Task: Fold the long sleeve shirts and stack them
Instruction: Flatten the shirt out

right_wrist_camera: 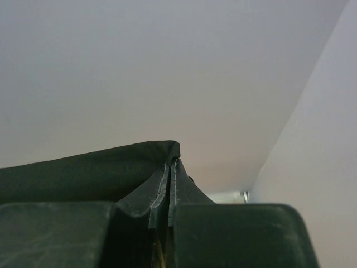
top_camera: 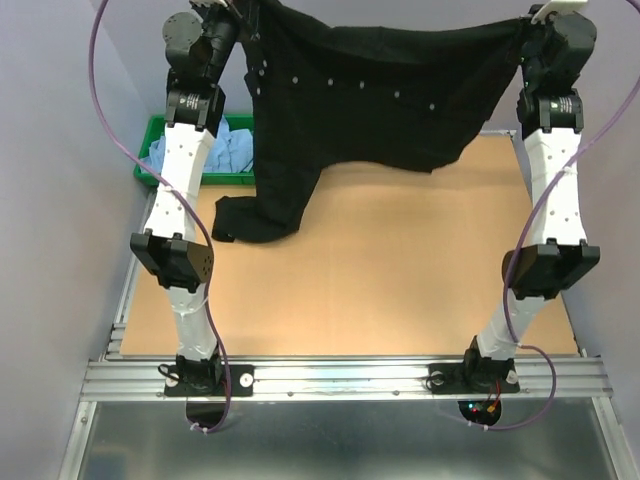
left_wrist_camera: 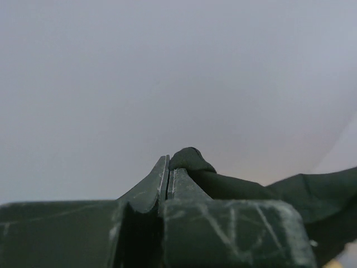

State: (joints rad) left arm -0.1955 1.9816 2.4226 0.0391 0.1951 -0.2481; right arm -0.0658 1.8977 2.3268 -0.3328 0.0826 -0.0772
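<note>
Starting with the surface (top_camera: 400,290): tan, flat, crossed at the left by one hanging sleeve end.

Above it, holding up the black shirt (top_camera: 380,100), stretched wide in the air between both arms at the far edge, with a sag in the middle and one sleeve trailing down by the left arm. Cannot tell whether touching the surface or just above.

Judged as the lift-and-spread step, ahead of any fold. No folded stack seen anywhere.

Calls next for lowering both ends together and laying the cloth flat and square on the surface. Needs even tension to avoid bunching, and care not to trap the dangling sleeve under the body.

Off to the far left, noting the green tray (top_camera: 232,179) with the light blue shirts (top_camera: 225,150) heaped inside, crumpled, not yet folded.

Then the left gripper (left_wrist_camera: 168,167): fully closed, pinching a bunched corner of black cloth at the fingertips.

Likewise the right gripper (right_wrist_camera: 170,162): fully closed, clamped on a taut edge of the same shirt.

Smallest: pale buttons (top_camera: 397,95), dotted in a row across the hanging cloth.

As for brands, labels, writing: none readable in any view.
</note>
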